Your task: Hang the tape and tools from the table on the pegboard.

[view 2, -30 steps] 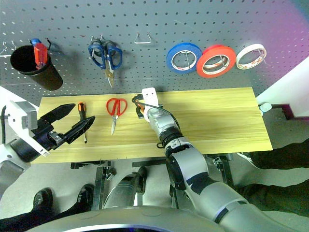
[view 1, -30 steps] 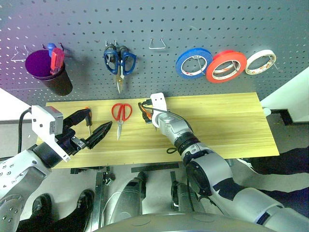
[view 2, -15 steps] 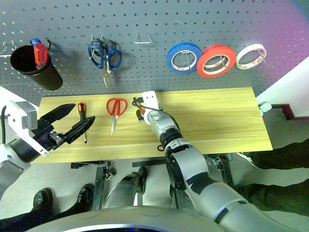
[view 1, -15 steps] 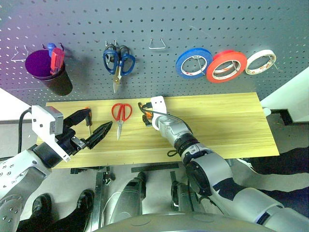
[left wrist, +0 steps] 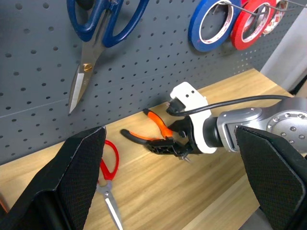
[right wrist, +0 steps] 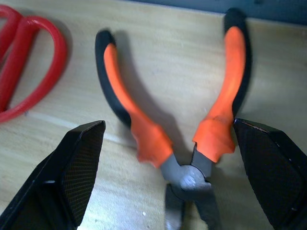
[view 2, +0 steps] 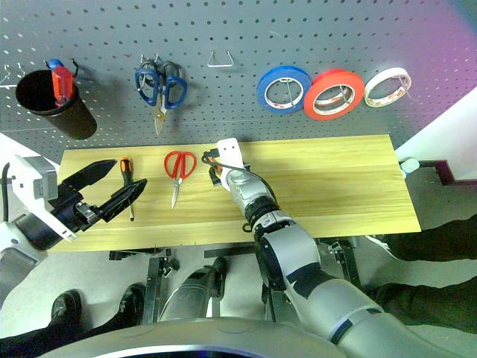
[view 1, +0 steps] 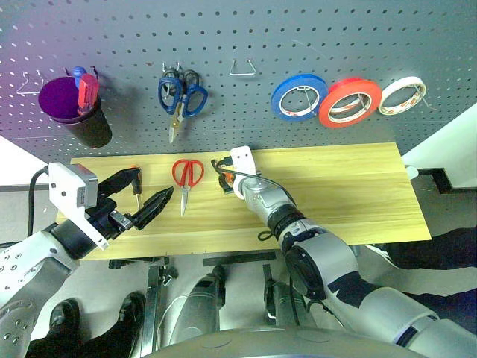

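Note:
Small pliers [right wrist: 192, 139] with orange-and-black handles lie on the wooden table [view 1: 335, 194] near the pegboard [view 1: 246, 37]. My right gripper [view 1: 224, 180] is open, its fingers [right wrist: 62, 177] standing on either side of the pliers' handles, not closed on them. Left of them lie the red-handled scissors [view 1: 185, 177] and the slim screwdriver [view 1: 137, 186]. My left gripper [view 1: 154, 182] hovers open over the table's left end, beside the screwdriver, holding nothing. The red-orange tape [view 1: 349, 101] hangs on the pegboard.
On the pegboard hang blue-handled scissors [view 1: 181, 97], a blue roll [view 1: 299, 97], a cream-white roll [view 1: 402, 95], a bare wire hook [view 1: 242, 68] and a dark cup [view 1: 78, 112] with a red-handled tool in it. The table's right half is bare wood.
The blue-handled scissors on the pegboard have swung, their blade tip moving left. Both grippers stay where they were, still open.

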You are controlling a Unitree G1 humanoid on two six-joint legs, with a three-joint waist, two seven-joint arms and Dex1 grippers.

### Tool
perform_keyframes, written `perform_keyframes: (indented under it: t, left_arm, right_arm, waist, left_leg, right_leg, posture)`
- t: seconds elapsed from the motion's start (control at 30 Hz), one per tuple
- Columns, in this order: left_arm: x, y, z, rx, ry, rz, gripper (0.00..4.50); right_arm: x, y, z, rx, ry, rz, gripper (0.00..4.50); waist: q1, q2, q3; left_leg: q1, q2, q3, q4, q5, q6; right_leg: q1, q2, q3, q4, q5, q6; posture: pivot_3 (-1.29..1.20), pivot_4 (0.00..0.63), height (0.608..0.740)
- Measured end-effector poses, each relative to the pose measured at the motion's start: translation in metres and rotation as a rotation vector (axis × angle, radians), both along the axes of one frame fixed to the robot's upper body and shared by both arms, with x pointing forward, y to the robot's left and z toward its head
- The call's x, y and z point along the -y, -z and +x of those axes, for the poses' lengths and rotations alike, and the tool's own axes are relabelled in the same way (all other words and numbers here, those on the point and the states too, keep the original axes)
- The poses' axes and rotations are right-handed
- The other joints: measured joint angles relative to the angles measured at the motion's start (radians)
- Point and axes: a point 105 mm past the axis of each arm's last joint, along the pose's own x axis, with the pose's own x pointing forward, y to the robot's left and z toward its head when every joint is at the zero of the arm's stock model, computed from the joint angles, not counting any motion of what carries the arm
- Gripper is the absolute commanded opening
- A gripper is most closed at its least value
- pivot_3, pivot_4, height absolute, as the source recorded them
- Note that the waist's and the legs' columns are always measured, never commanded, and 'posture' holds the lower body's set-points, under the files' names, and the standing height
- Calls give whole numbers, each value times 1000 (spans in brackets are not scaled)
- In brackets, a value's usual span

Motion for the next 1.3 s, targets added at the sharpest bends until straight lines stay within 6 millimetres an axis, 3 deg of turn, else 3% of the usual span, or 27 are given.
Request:
perform_keyframes:
  t: [0.2,0.23,0.6,0.9,1.3]
  left_arm:
    - [0,0,0,0,-3,0,4500]
    - [0,0,0,0,-4,0,4500]
    - [0,0,0,-3,-7,-10,4500]
    - [4,-1,-4,-5,2,-19,4500]
    - [5,1,-8,-27,-5,-28,4500]
  right_arm:
    - [-1,0,0,8,-9,-7,4467]
    - [-1,0,0,8,-10,-10,4114]
    - [-3,1,-1,21,-47,-51,4114]
    - [-6,-3,-1,47,-70,-72,4114]
    - [-9,-9,1,85,-81,-90,4114]
  waist:
    - [0,0,0]
    - [0,0,0]
    - [0,0,2]
    - [0,-4,32]
    - [1,-4,50]
  left_leg:
    - [0,0,0,0,0,0]
    - [0,0,0,0,0,0]
    - [0,0,0,0,0,0]
    - [0,0,0,0,0,0]
    - [0,1,0,0,1,0]
  right_leg:
    - [0,0,0,0,0,0]
    - [0,0,0,0,0,0]
    - [0,0,0,0,0,0]
    - [0,0,0,0,0,0]
    - [-1,0,0,1,0,0]
  posture:
    - [327,354,740]
    - [328,355,740]
    - [331,366,740]
    - [342,417,740]
    - [339,425,740]
